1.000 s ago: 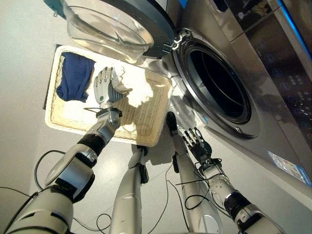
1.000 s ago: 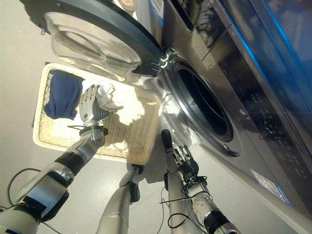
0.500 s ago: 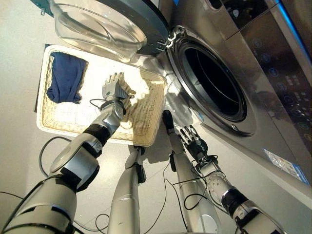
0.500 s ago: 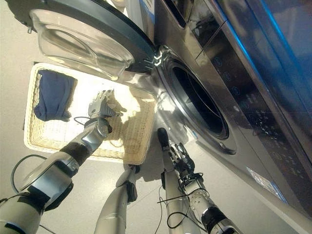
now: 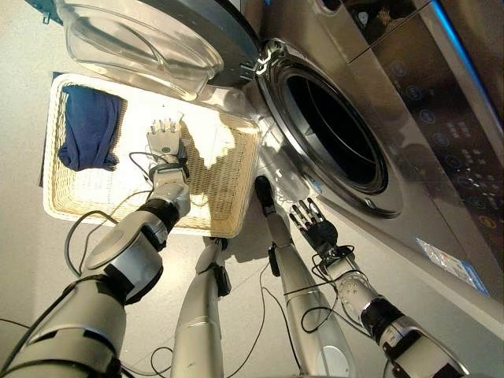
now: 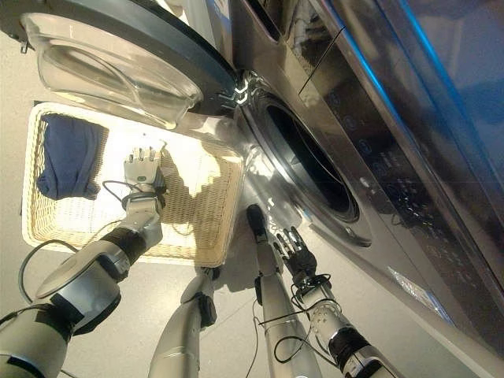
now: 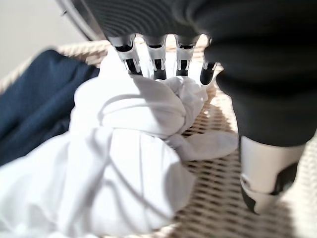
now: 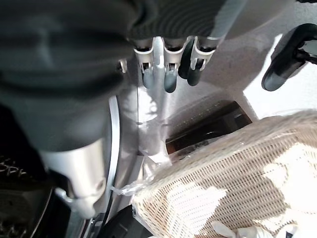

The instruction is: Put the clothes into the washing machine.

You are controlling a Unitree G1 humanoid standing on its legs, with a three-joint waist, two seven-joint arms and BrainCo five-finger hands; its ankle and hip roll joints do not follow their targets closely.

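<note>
A crumpled white cloth (image 7: 124,163) lies in the wicker basket (image 5: 49,169) on the floor, with a navy cloth (image 5: 87,130) beside it at the basket's far left. My left hand (image 5: 163,140) reaches into the basket, open, its straight fingertips (image 7: 159,67) resting on the top of the white cloth and the thumb held apart. The washing machine's round drum opening (image 5: 335,130) stands dark to the right of the basket. My right hand (image 5: 315,232) hovers open low in front of the machine, holding nothing.
The machine's glass door (image 5: 142,39) is swung wide open and hangs over the far edge of the basket. The basket's far right corner sits close to the machine's front panel (image 5: 441,118).
The view has shifted, so the basket sits further left in it. My left hand has moved a little towards the basket's middle, fingers still straight. The right hand has held its place.
</note>
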